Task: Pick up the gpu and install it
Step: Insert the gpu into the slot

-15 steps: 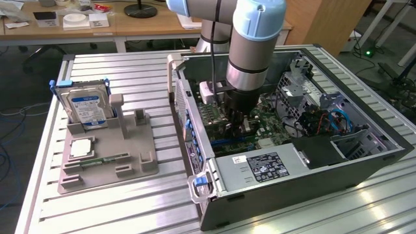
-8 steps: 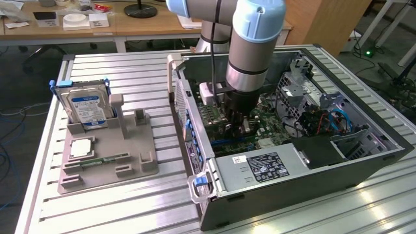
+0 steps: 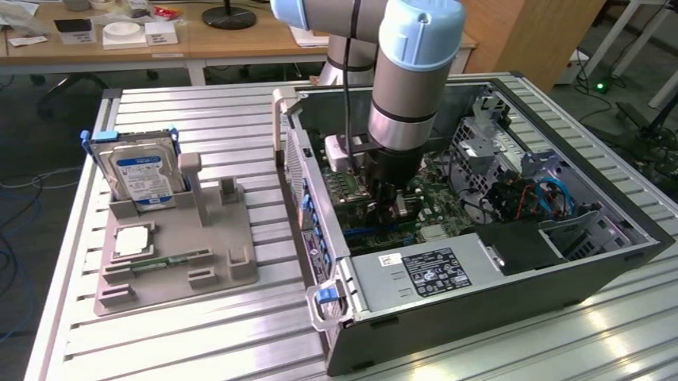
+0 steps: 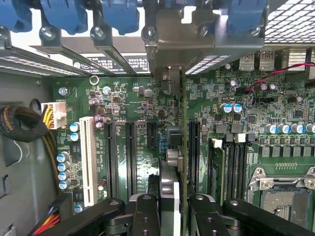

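At centre frame in the exterior view, the gripper (image 3: 387, 208) reaches inside the case (image 3: 593, 262), clamped on the upright gpu (image 4: 170, 196) over the motherboard (image 4: 133, 103).

The silver-grey arm (image 3: 408, 79) has pale blue joint caps, a black cable, and a black hand (image 3: 385, 208).

The ribbed silver metal bench (image 3: 190, 333) fills most of the exterior view, with glare on its slats at 5 o'clock. At 11 o'clock stands a light wooden desk (image 3: 202, 44) bearing white boxes and a round black lamp base (image 3: 229, 16). A tall plywood panel (image 3: 535, 36) rises at 1 o'clock. Grey floor with loose cables (image 3: 21, 190) shows at 9 o'clock.
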Controlling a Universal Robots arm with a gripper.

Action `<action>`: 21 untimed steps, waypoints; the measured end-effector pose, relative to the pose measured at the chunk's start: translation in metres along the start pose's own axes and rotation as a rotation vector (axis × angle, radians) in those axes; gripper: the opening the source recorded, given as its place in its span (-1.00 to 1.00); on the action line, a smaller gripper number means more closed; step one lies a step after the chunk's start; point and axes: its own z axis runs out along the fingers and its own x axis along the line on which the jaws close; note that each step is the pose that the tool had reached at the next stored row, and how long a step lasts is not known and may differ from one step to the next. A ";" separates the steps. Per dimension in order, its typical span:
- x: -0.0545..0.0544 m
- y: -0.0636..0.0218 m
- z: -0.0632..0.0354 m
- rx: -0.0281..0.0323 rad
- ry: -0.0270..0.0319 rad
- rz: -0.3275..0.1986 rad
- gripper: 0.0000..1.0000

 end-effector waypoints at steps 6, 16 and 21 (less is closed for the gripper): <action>-0.001 0.0001 0.0003 -0.0001 0.0003 0.000 -0.44; -0.001 0.0003 0.0023 -0.0002 0.0002 0.000 -0.44; -0.001 0.0002 0.0024 -0.0002 0.0001 0.000 -0.44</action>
